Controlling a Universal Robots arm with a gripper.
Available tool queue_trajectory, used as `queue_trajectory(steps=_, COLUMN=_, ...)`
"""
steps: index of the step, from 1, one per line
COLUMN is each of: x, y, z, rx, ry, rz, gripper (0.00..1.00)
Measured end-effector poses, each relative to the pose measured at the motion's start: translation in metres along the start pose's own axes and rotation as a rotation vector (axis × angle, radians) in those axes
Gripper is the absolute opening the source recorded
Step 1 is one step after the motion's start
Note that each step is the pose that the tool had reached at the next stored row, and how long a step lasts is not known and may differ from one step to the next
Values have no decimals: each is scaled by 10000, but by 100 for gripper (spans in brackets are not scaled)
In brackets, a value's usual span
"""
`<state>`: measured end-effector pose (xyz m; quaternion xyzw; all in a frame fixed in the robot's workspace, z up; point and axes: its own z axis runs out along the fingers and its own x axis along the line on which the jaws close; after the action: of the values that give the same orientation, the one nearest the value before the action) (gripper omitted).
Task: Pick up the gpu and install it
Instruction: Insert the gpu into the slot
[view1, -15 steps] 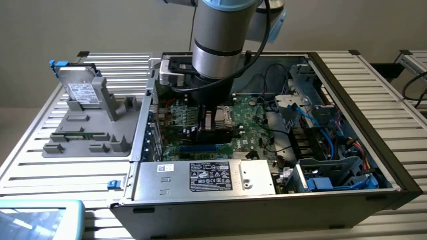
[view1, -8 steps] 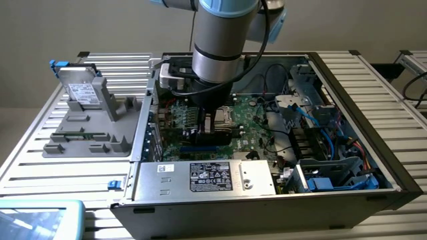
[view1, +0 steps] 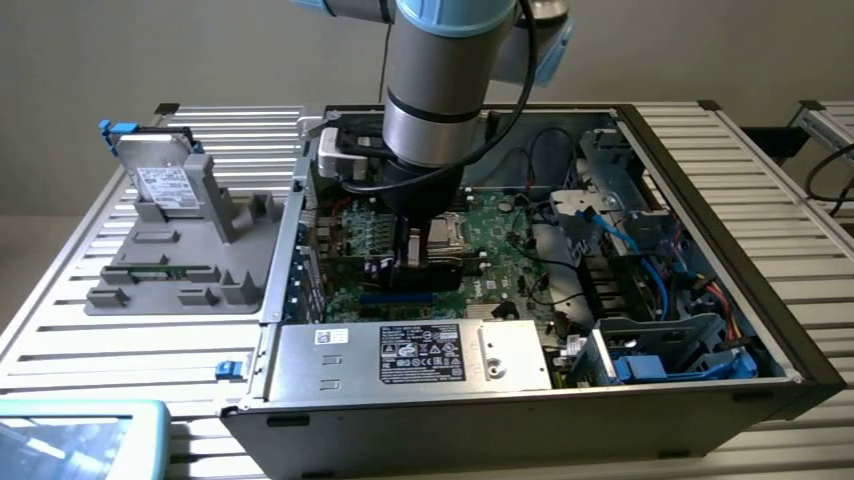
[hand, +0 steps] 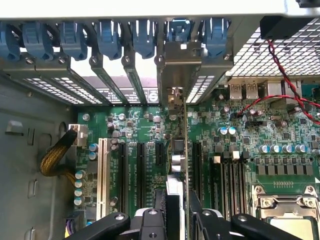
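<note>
Black metal fingers (hand: 197, 216) of the gripper (hand: 177, 217) clamp the flat green circuit-board gpu (hand: 185, 150) edge-on between them, its silver bracket (hand: 181, 62) ahead of them, green motherboard (hand: 280, 125) beneath

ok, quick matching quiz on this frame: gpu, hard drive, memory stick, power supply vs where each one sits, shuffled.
Things:
1 gpu
2 hard drive
3 memory stick
4 power supply

Places:
A in a slot of the grey holder
B held edge-on in the gripper, over the motherboard
C inside the case, along its near wall in the exterior view
D propped up at the grey holder's far end

Pairs: 1-B, 2-D, 3-A, 4-C
</note>
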<state>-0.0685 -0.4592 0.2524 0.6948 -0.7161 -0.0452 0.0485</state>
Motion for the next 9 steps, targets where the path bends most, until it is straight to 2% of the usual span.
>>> queue_trajectory(steps=6, x=0, y=0, z=4, rx=1, ry=-5, rz=0, gripper=28)
queue_trajectory(steps=9, x=2, y=1, z=8, rx=0, ry=-31, rz=-4, gripper=28)
